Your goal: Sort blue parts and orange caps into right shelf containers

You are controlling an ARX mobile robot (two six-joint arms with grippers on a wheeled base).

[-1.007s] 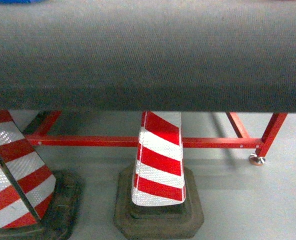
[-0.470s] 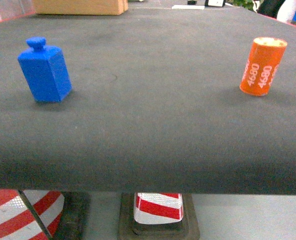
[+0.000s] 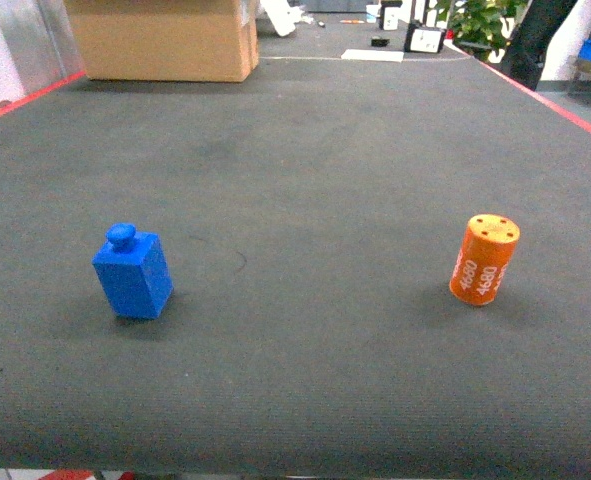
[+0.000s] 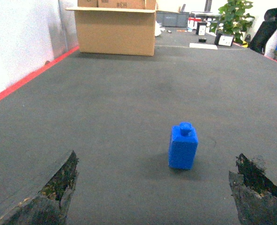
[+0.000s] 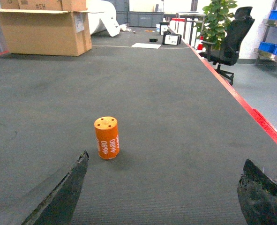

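Where the head view looks down over the bench (image 3: 305, 180), its dark grey mat carries two parts, well apart. The blue part (image 3: 133, 273), a block with a round knob on top, stands upright toward the near left corner. The orange cap (image 3: 483, 259), a cylinder marked 4680, stands upright toward the near right edge. A cardboard box (image 3: 163, 40) sits at the far left corner, and a red strip runs along the left and right edges. Neither gripper appears in this view, and no crate can be made out with certainty.

In the left wrist view, the left gripper (image 4: 159, 192) is spread wide, its two worn fingers (image 4: 51, 194) at the lower corners of the frame holding nothing. The blue part (image 4: 183, 146) stands on the mat ahead of them, between the two and nearer the right one, touching neither. The box (image 4: 116, 26) rests at the far edge.

In the right wrist view, the right gripper (image 5: 161, 192) is likewise spread wide and empty. The cap (image 5: 106, 138) stands ahead, nearer the left finger (image 5: 61, 192), untouched. Beyond the right edge stand an office chair (image 5: 229, 37) and a potted plant (image 5: 215, 18).
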